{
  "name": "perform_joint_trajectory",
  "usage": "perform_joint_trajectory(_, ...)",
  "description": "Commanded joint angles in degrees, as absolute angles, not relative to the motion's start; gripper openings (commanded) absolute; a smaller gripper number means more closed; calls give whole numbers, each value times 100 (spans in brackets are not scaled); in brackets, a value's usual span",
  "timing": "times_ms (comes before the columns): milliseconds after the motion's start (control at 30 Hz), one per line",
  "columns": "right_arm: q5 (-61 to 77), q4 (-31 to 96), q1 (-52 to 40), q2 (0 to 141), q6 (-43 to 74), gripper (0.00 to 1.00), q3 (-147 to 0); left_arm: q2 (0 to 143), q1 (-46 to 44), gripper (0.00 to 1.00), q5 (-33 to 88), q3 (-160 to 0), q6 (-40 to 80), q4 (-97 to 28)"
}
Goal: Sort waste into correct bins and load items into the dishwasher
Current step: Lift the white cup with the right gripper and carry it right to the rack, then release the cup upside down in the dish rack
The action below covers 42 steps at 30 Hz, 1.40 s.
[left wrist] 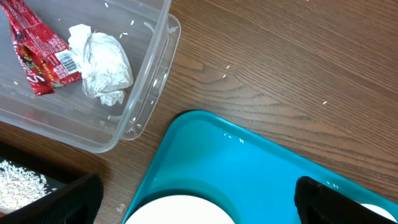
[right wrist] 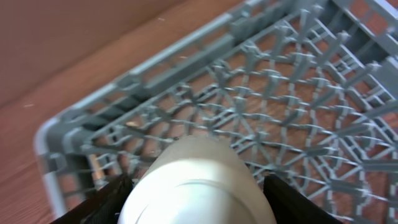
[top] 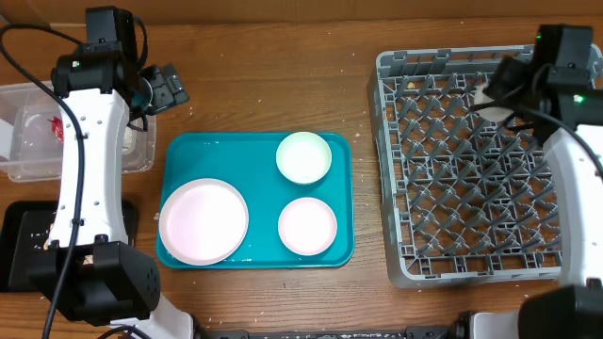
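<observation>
My left gripper is open and empty, above the wood between the clear tub and the teal tray. The tub holds the red wrapper and the white napkin ball. The black tray holds white rice. The pink-white plate and two white bowls sit on the teal tray. My right gripper is shut on the small white cup above the grey dish rack's far left part. No carrot stick shows.
The teal serving tray lies mid-table between the bins and the rack. A few rice grains are scattered on the wood. The left arm's white body reaches over the tub and black tray.
</observation>
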State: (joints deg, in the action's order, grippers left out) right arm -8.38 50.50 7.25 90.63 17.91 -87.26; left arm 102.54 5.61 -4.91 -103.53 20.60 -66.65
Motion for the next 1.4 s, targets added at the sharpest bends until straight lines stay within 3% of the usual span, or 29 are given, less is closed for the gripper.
perform_joint_trajectory(0, -858, 5030, 812, 9491, 1625, 59, -8726, 10224, 521, 100, -445, -10403, 1949, -6663)
perform_joint_trajectory(267, -932, 5111, 812, 10001, 1629, 66, -8726, 10224, 521, 100, -445, -10403, 1949, -6663)
perform_joint_trajectory(700, -1262, 5496, 812, 9981, 1632, 69, -8731, 10224, 521, 100, -445, -10403, 1949, -6663)
perform_joint_trajectory(800, -1262, 5546, 812, 9981, 1649, 81, -8729, 10224, 521, 100, -443, -10403, 1949, -6663)
perform_joint_trajectory(900, -1262, 5651, 812, 9974, 1651, 100, -8742, 10224, 521, 100, -445, -10403, 1949, -6663)
perform_joint_trajectory(1100, -1177, 6042, 788, 9710, 1804, 100, -8914, 10224, 521, 100, -445, -10403, 1949, -6663)
perform_joint_trajectory(1367, 1135, 6099, 469, 8892, 1756, 100, -8949, 10224, 521, 100, -443, -10403, 1949, -6663)
